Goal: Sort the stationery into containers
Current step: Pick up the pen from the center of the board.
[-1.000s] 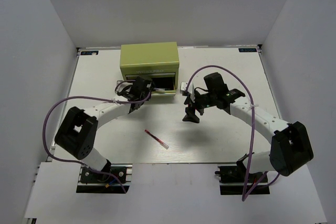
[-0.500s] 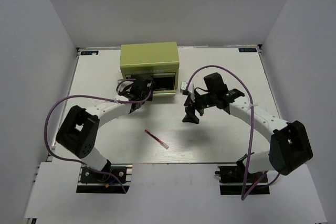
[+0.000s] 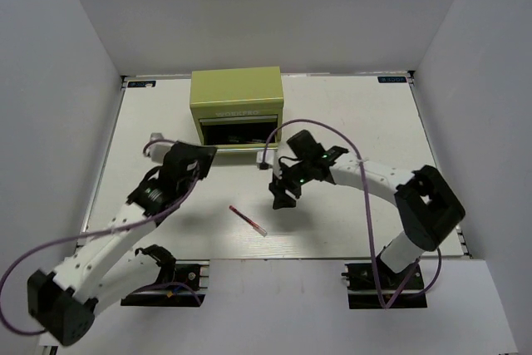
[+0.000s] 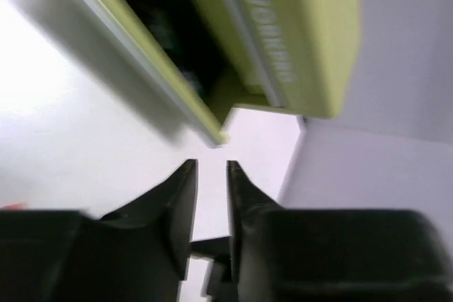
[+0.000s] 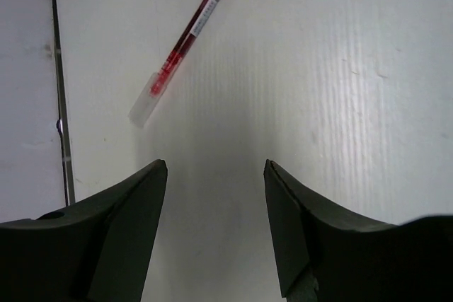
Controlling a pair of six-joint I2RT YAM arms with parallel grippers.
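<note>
— One red-and-white pen point(image 3: 248, 220) lies out on the worktop point(image 3: 349, 114), set on a slant, its red end toward the far left and its clear cap toward the near right. Nothing touches it.

— And the right pincer point(image 5: 216, 167)?

— Released, its fingers partly open with only bare worktop between them. It hangs near the pen, a little to the right of it and farther from the arm bases. The wrist camera shows the pen above the left finger, well clear of both tips.

— Where is the container?

— The olive-green tool chest point(image 3: 237, 93) stands at the far side of the worktop. One drawer point(image 3: 237, 145) is pulled out toward the arms. Its inside is black, and what lies in it is too dark and blurred to tell.

— The left pincer point(image 4: 211, 175)?

— Empty. Its fingers are drawn close, with only a narrow slit between them. It points at the chest's lettered front from the near left, apart from the drawer.
</note>
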